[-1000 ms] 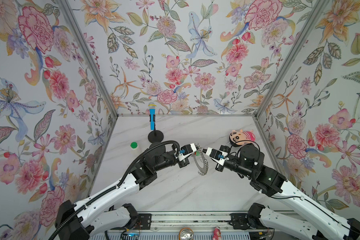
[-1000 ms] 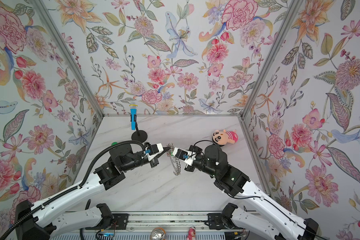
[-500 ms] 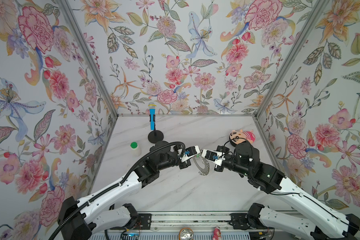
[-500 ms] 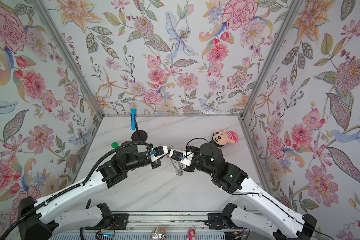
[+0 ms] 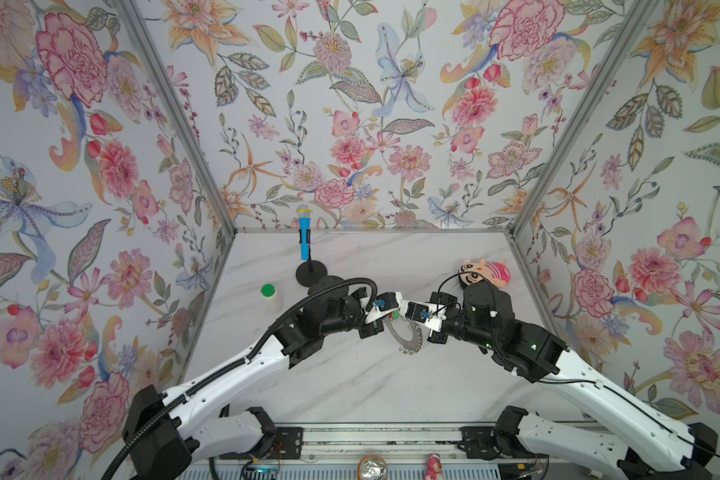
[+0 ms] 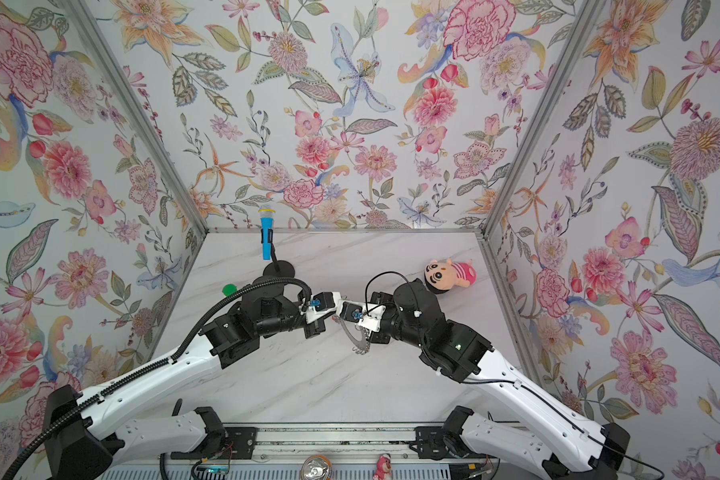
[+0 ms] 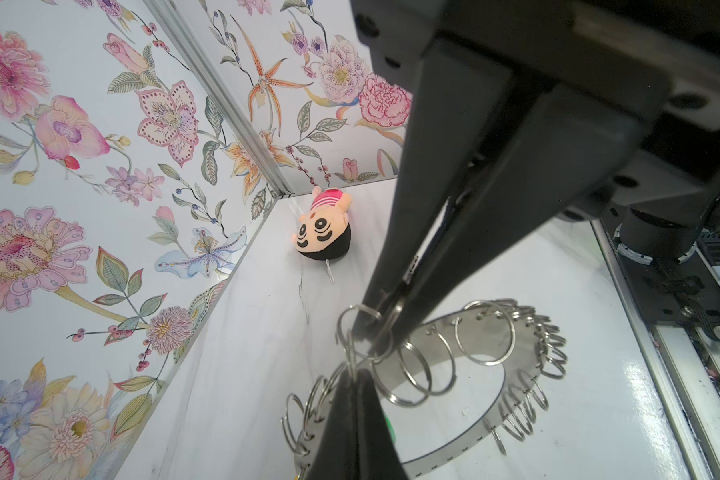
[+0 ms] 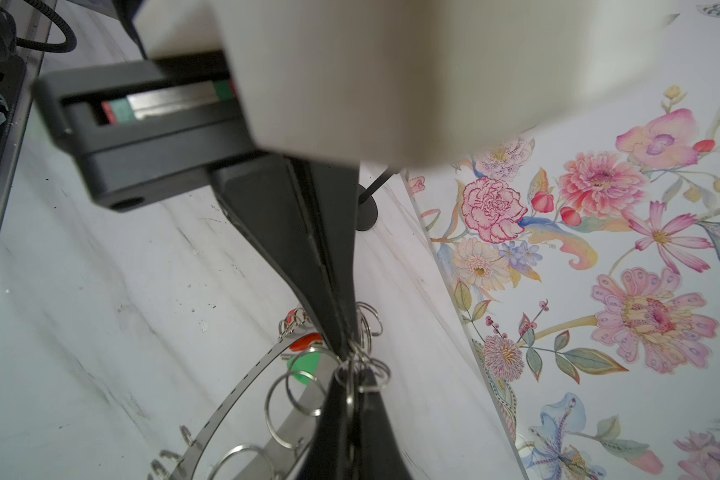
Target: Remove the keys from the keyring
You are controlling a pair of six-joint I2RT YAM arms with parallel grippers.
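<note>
Where the two arms meet over the marble tabletop (image 5: pixel 350 386), everything crowds into one spot. Well to the left of the jaws stands a small white bottle with a green cap (image 5: pixel 270 296). Behind them is a blue toy microphone (image 5: pixel 304 239) on its black stand (image 5: pixel 311 274). The left gripper (image 7: pixel 356 386) has its jaws pressed together, pinching the looped fringe of the keyring (image 5: pixel 406 338). That grey disc hangs tilted just below both sets of tips. Tucked close beside the tips are the keys (image 8: pixel 302 368), showing an orange-red tag and a green one. The right gripper (image 8: pixel 350 395) is tip to tip with the left and clamps a neighbouring cluster of loops. Beyond it to the right lies a plush doll (image 5: pixel 483 272).
</note>
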